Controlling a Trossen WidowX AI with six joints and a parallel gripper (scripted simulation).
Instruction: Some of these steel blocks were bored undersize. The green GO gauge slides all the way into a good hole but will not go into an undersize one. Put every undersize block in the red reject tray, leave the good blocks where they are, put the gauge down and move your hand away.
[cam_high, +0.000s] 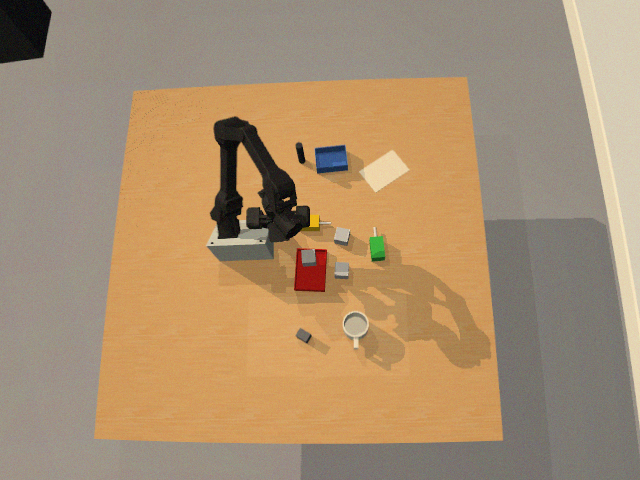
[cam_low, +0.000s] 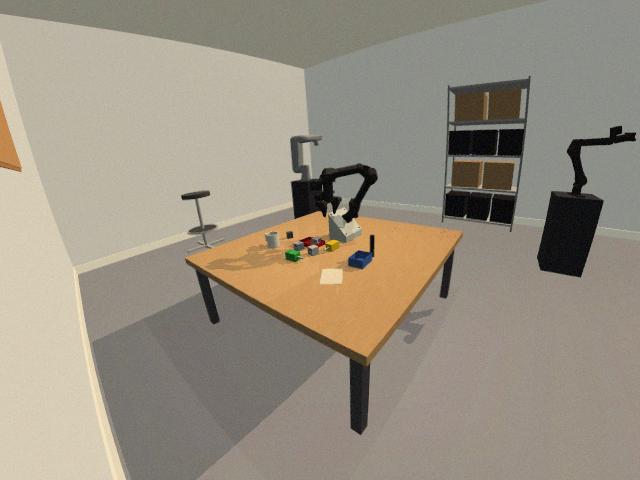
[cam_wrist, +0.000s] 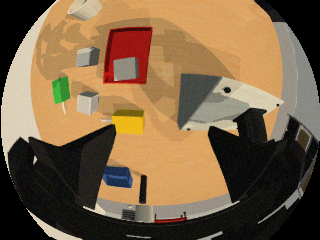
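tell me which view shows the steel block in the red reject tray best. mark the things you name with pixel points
The wrist view: the steel block (cam_high: 308, 257) (cam_low: 316, 240) (cam_wrist: 126, 69) looks largest there, its top unobstructed inside the red reject tray (cam_high: 310, 276) (cam_low: 307, 241) (cam_wrist: 129, 45). The top view shows it smaller, at one end; the exterior view shows it tiny, partly behind another block.
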